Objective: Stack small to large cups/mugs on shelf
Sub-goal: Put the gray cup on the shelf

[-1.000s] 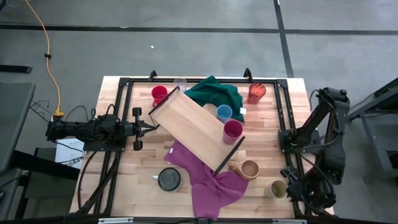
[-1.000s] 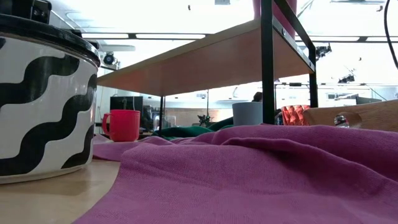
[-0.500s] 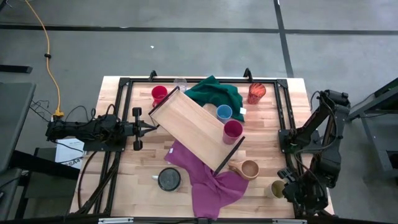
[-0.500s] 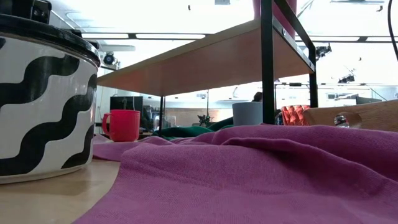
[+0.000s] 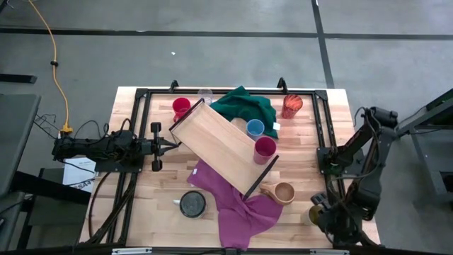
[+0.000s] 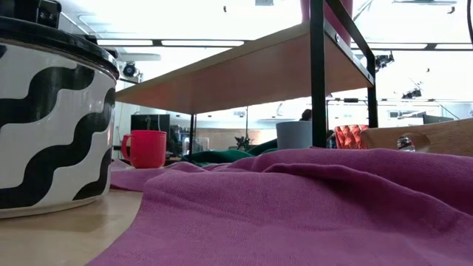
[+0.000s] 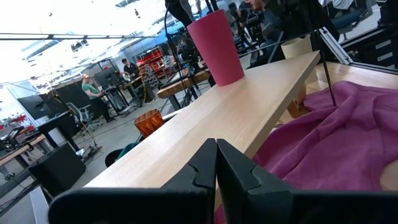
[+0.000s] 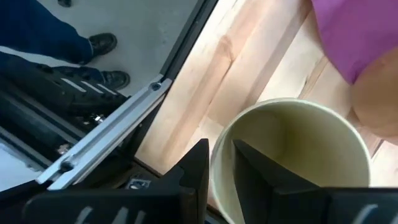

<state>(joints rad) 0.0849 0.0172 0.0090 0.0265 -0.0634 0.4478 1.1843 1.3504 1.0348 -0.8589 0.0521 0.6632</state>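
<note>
The shelf (image 5: 219, 145) stands slantwise mid-table on black frame legs, and the magenta cup (image 5: 265, 147) stands upright on its board. The olive-beige cup (image 5: 312, 214) stands at the near right corner. My right gripper (image 5: 323, 214) hangs over it, pointing steeply down and open. In the right wrist view one finger (image 8: 261, 177) is inside the cup (image 8: 298, 155) and the other (image 8: 194, 174) outside its wall. My left gripper (image 5: 170, 145) waits shut at the shelf's left end. The tan mug (image 5: 283, 192) and the black cup (image 5: 192, 204) stand near the purple cloth. My right gripper comes from above with one finger inside and one outside the olive-beige cup's wall, at the rim (image 8: 217, 171) on its near side. The cup stands upright on the table. Whether either finger touches the wall I cannot tell.
The red mug (image 5: 181, 108), clear glass (image 5: 205, 94), blue cup (image 5: 255, 128) and orange patterned cup (image 5: 291, 105) stand along the far side by a green cloth (image 5: 244, 106). A purple cloth (image 5: 237, 205) lies under the shelf's near end. A person's shoes (image 8: 102, 43) show beyond the table's edge.
My right gripper has come down and a little to the left onto the olive-beige cup, now hiding more of it in the high view. The cup has stayed where it was.
</note>
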